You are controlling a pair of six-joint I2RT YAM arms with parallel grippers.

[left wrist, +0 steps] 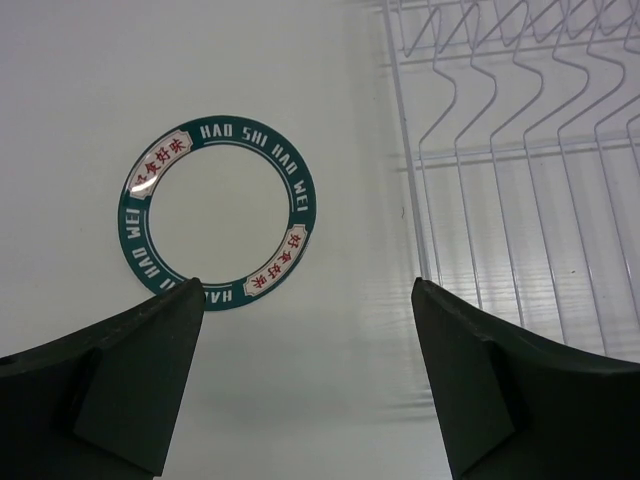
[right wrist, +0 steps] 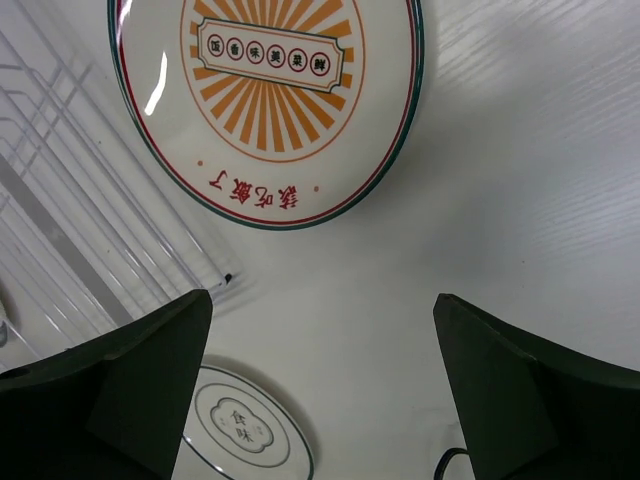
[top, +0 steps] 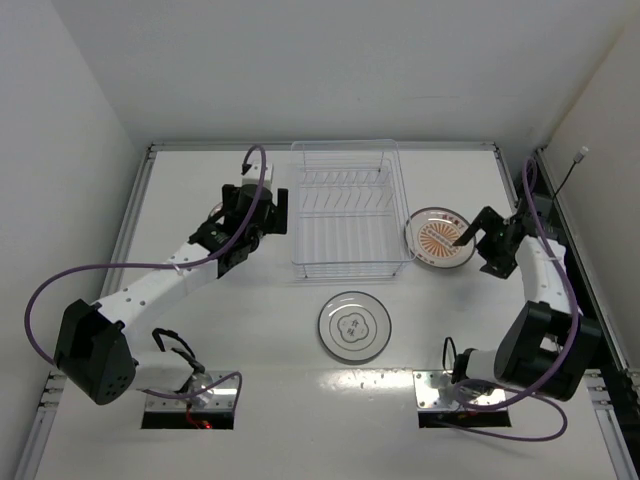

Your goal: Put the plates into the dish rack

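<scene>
Left gripper (left wrist: 307,290) gapes empty over the green-rimmed plate (left wrist: 220,215), right gripper (right wrist: 322,300) same over the sunburst plate (right wrist: 270,90). Lining up a plate grab for the mid-frame dish rack (top: 345,268), I'd guess

White wire rack (top: 350,268) sits mid-table; sunburst plate (top: 439,240) lies flat just right, flower plate (top: 354,326) in front, dark-rimmed plate (left wrist: 297,195) left.

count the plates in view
3: sunburst plate right of the dish rack, flower plate in front of it, green-rimmed plate left of it, barely visible from above.
</scene>
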